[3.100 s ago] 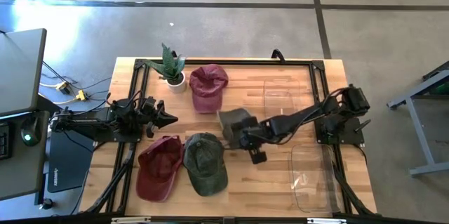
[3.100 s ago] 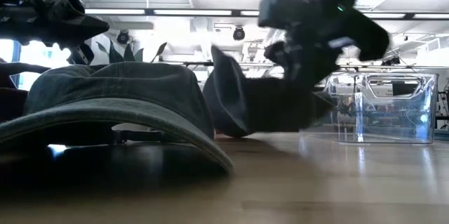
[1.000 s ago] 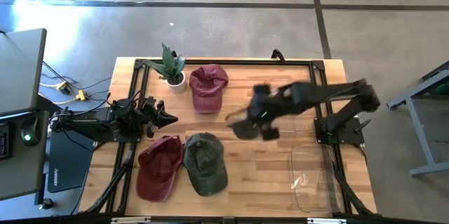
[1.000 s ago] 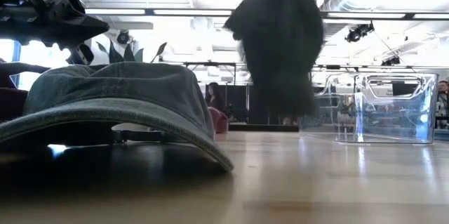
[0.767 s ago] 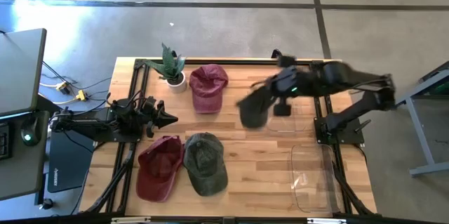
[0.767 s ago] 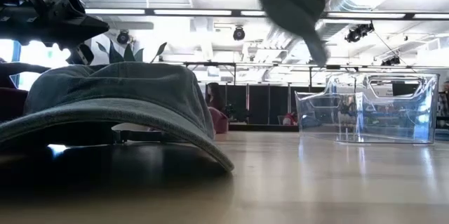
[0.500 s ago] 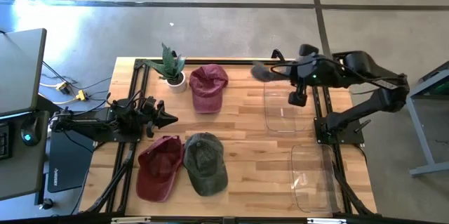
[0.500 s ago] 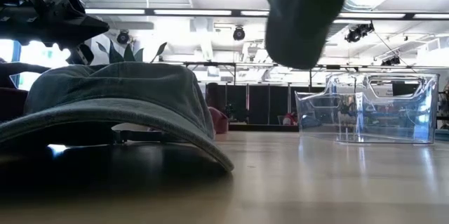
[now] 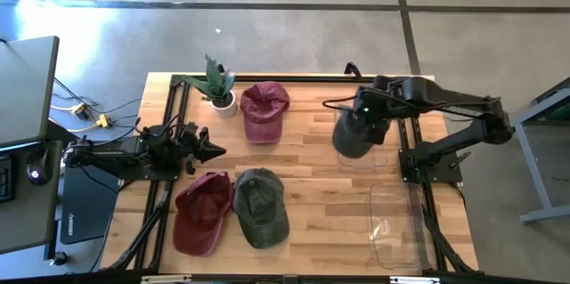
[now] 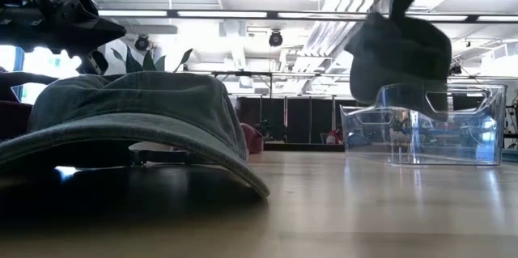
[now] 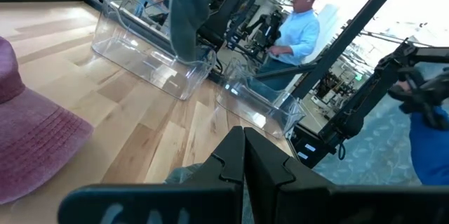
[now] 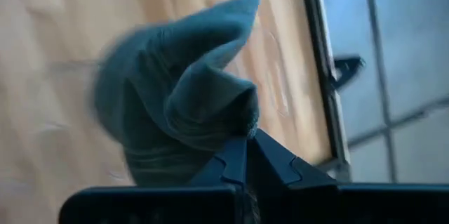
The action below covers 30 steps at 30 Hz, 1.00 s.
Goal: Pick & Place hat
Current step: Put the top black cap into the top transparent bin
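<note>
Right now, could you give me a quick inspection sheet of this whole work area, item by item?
Surface: light wooden table with a black frame.
Job's things: dark grey cloth cap hanging above the far clear plastic bin; second clear plastic bin nearer; maroon cap, red cap and green denim cap lying on the wood.
Clutter: small potted plant at the far left corner.
Grippers: right gripper shut on the dark grey cloth cap; left gripper shut, holding nothing, waiting at the table's left edge.
Cables: loose wires on the floor, left.
Surroundings: concrete floor; a seated person beyond the table.
</note>
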Available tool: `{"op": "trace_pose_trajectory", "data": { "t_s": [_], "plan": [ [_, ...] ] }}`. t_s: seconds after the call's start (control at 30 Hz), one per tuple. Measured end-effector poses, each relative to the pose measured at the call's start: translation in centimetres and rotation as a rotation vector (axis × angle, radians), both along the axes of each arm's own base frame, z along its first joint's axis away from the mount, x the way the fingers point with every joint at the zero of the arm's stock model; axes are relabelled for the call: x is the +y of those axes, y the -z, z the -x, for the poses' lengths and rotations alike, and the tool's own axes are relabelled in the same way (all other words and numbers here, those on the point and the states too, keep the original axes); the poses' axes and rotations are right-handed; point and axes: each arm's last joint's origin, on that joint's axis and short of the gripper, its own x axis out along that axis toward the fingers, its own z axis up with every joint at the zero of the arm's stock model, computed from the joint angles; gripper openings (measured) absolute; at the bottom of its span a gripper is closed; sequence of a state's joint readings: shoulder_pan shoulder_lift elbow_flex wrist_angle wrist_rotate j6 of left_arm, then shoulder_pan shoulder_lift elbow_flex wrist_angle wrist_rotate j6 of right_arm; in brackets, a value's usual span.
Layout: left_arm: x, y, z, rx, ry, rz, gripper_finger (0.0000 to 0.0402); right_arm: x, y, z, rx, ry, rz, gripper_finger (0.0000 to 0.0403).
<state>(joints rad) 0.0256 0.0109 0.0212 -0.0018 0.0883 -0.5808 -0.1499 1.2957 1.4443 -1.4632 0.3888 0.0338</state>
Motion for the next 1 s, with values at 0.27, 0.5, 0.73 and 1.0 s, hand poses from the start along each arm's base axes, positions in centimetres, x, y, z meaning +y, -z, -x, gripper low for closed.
{"op": "trace_pose_trajectory", "data": {
  "t_s": [0.27,0.5,0.73,1.0],
  "plan": [
    [0.0,0.0,0.0,0.000,0.000,0.000,0.0001,-2.1,2.3,0.6,0.148,0.071,0.137,0.0003],
    [0.0,0.0,0.0,0.000,0.000,0.000,0.0001,-2.7,2.1,0.8,0.180,0.138,0.327,0.0005],
    [0.0,0.0,0.0,0.000,-0.001,0.000,0.0001,-2.6,2.5,0.0,0.092,0.119,0.229,0.0012],
    [0.0,0.0,0.0,0.000,-0.001,0.000,0.0001,-2.7,6.5,-0.5,0.140,0.077,0.220,0.0020]
  ]
}}
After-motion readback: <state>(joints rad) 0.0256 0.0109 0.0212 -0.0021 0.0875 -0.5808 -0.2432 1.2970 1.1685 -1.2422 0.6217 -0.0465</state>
